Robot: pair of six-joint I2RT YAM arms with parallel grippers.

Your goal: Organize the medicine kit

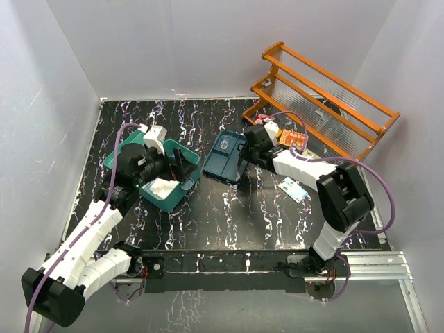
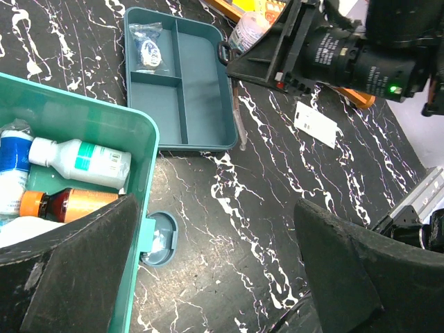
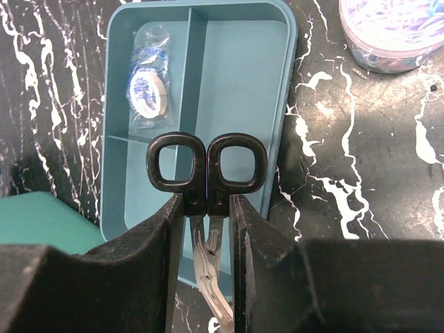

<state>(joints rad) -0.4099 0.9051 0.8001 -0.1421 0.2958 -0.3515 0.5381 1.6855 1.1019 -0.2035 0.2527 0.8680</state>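
Teal-green kit (image 1: 182, 196) sits on the left half of the black marbled counter (image 1: 229, 222), lid open, skewed to the counter edges. Its latch (image 2: 161, 239) is on the wall facing right, toward the tray (image 1: 223, 158). The left arm covers much of the box from above, so its long axis cannot be settled.

Contents seen from the left wrist view:
- a white bottle (image 2: 83, 159) with a green label, lying on its side
- an amber bottle (image 2: 73, 205) with an orange cap, also on its side
- a blue-and-white item (image 2: 12, 170) at the left edge, type unclear

Left gripper (image 1: 179, 166) hangs over the kit's right end. Its fingers (image 2: 347, 277) are spread wide and carry nothing.

The tray lies just right of the kit, not touching it, with its long axis running roughly far to near. It is divided into compartments. One far compartment holds a wrapped tape roll (image 3: 148, 87); the others show bare.

Right gripper (image 3: 207, 201) is clamped on scissors (image 3: 207, 163) just below the black handle loops. The loops point away from the wrist over the tray's right edge, and the blades point back toward the wrist.

A clear tub (image 3: 392, 35) stands right of the tray's far end. A white packet (image 1: 295, 189) lies flat on the counter to the right. An orange rack (image 1: 326, 97) occupies the far right corner.
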